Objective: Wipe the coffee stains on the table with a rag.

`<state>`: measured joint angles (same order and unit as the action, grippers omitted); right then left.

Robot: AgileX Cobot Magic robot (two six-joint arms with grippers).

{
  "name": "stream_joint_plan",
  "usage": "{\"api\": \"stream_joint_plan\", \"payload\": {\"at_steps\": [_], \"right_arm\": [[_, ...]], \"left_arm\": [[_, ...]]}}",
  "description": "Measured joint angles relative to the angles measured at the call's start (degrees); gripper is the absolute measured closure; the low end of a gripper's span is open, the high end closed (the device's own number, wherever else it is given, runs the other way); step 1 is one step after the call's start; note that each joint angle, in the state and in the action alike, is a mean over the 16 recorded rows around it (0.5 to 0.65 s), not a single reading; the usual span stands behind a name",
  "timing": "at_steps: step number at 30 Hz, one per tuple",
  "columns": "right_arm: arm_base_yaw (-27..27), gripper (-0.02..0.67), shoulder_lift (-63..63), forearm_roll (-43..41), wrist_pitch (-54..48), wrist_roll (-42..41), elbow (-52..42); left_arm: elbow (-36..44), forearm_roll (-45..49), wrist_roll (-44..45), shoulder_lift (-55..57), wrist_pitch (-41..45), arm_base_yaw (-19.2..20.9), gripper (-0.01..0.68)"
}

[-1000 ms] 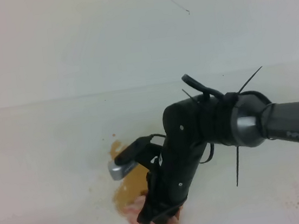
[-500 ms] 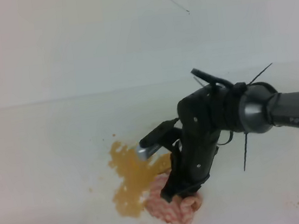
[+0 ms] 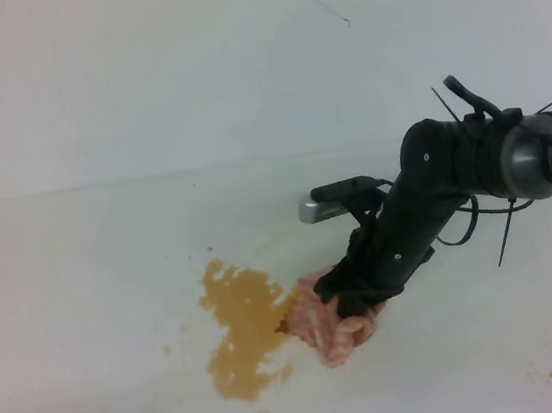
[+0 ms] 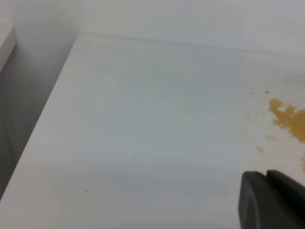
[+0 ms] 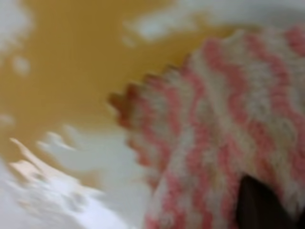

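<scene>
On the left, we see the white surface point(image 3: 82, 271) running back to a pale wall, and in the left wrist view only a dark corner of the left gripper point(image 4: 271, 200) shows near the lower right, so we cannot tell whether it is clenched or released. Toward the middle lies the coffee stain point(image 3: 239, 330), a ragged tan blotch with small specks around it. Just right of it, touching its right edge, sits the pink-and-white striped rag point(image 3: 326, 323), wadded and browned at its fringe. Farther right, the right gripper point(image 3: 351, 283) presses down on the rag, clenched on it, its black arm point(image 3: 472, 157) reaching in from the right.
</scene>
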<state>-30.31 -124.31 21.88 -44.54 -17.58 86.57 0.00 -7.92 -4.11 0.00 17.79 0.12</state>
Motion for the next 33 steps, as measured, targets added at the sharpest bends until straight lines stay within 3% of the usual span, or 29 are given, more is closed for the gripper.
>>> {"api": "stream_joint_plan", "payload": {"at_steps": [8, 15, 25, 33], "right_arm": [[-2.6, 0.619, -0.3, 11.7, 3.2, -6.9, -0.1], [-6.9, 0.617, -0.5, 15.1, 4.0, -9.3, 0.7], [-12.6, 0.621, -4.1, 14.4, 1.1, -8.2, 8.1], [-14.2, 0.623, -8.8, 4.8, -2.4, -0.8, 15.8]], "left_arm": [[0.0, 0.0, 0.0, 0.0, 0.0, 0.0, 0.675], [0.0, 0.0, 0.0, 0.0, 0.0, 0.0, 0.675], [0.0, 0.0, 0.0, 0.0, 0.0, 0.0, 0.675], [0.0, 0.0, 0.0, 0.0, 0.0, 0.0, 0.675]]}}
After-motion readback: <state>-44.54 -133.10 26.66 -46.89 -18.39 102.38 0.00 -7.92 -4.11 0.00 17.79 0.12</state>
